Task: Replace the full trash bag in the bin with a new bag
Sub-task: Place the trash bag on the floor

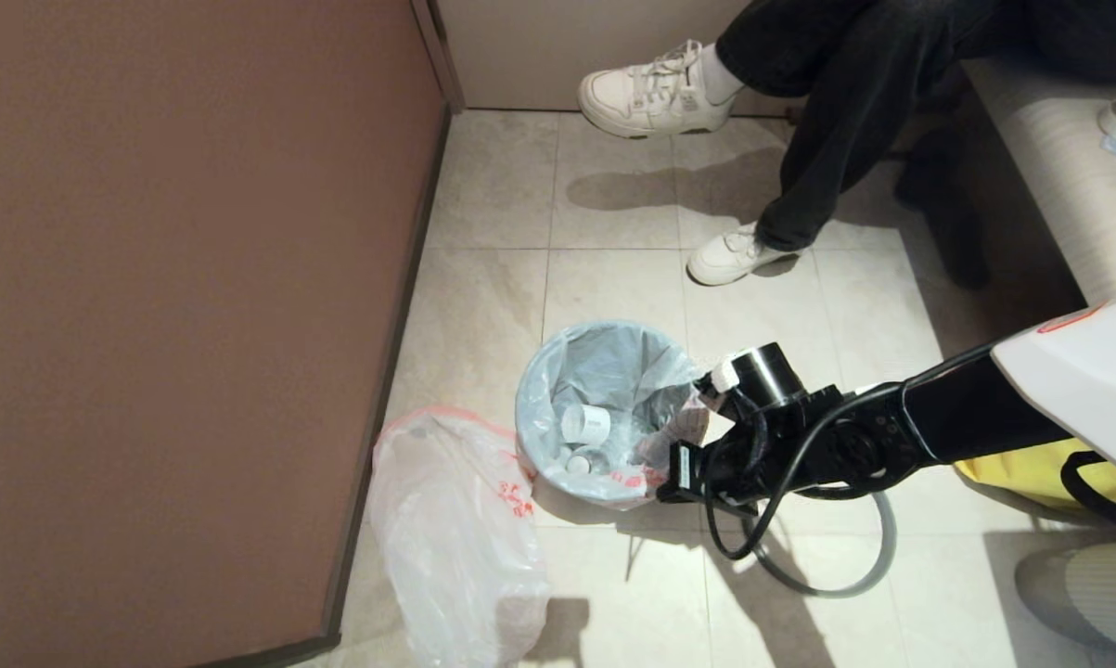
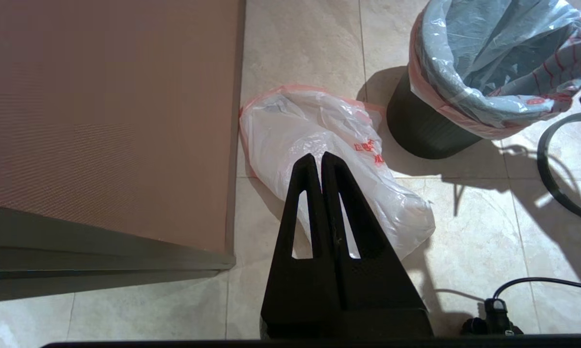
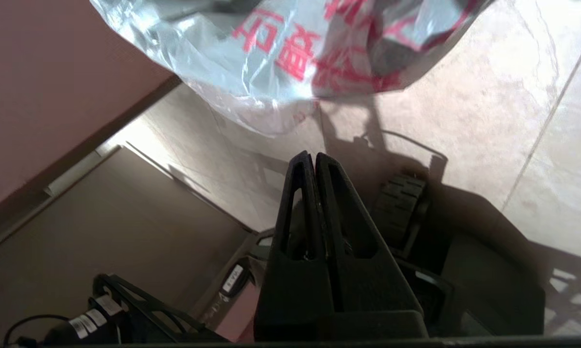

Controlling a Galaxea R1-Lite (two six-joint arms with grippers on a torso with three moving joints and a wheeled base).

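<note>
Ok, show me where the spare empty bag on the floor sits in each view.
Head view: the new bag lies low and left of centre, on the tiles between the brown wall and the bin.
Left wrist view: it is mid-picture, beyond the left hand.
Right wrist view: not in it; the printed film there looks like the bin's liner.
Shared landmark: the bin beside it.

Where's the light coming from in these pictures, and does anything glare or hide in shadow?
Head view: hard shadows fall toward the camera from the bin and the right gripper, so light comes from beyond. Left wrist view: the new bag shines white. Right wrist view: the full trash bag glints; the lower part lies dim.
</note>
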